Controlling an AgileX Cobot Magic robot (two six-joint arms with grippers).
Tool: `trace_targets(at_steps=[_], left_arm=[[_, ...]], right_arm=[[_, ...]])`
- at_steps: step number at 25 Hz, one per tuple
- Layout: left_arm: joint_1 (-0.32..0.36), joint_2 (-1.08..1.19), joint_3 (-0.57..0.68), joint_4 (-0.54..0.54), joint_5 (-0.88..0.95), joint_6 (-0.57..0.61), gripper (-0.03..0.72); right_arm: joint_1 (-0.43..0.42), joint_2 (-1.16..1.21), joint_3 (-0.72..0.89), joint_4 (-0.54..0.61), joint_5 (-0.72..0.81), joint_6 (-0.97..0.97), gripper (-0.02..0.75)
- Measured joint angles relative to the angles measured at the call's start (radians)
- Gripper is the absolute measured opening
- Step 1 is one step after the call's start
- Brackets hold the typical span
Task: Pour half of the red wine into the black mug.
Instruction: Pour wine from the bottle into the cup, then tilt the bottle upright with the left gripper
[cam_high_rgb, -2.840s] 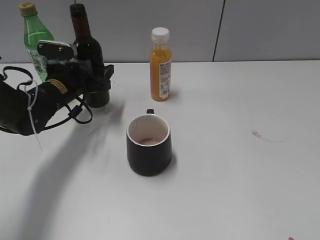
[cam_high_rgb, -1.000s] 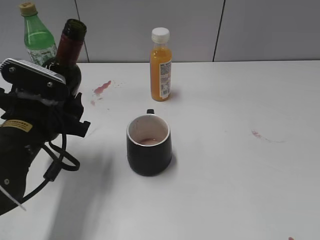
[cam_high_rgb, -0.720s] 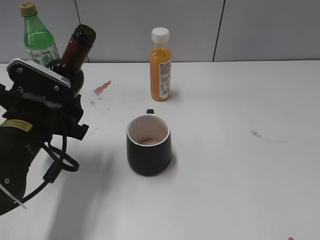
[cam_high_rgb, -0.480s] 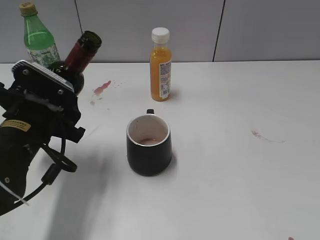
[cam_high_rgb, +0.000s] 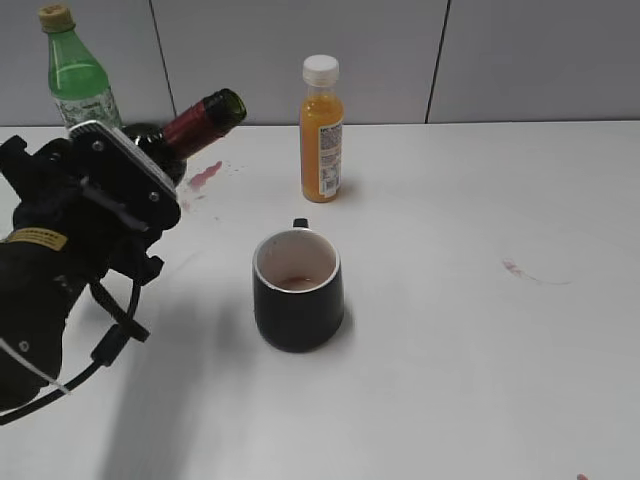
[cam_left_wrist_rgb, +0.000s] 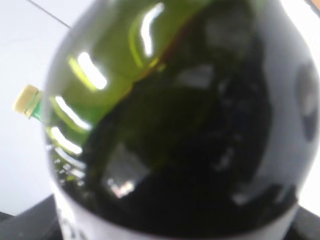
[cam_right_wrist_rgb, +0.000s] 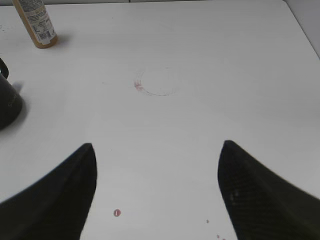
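The left gripper grasps the wine bottle, tipped toward two o'clock, while the mug stands well apart at four o'clock, so wine could spill onto the table short of it.

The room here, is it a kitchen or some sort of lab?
Probably a lab or test bench: a bare white table, plain grey wall panels, and only a mug and bottles set out.
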Motion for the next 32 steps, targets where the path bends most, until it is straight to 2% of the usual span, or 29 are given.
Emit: trace_targets(at_steps=[32], left_arm=[[0.0,0.07,-0.009,-0.011,-0.038,0.549,0.54]], right_arm=[[0.0,0.0,0.0,0.0,0.0,-0.001,0.573]])
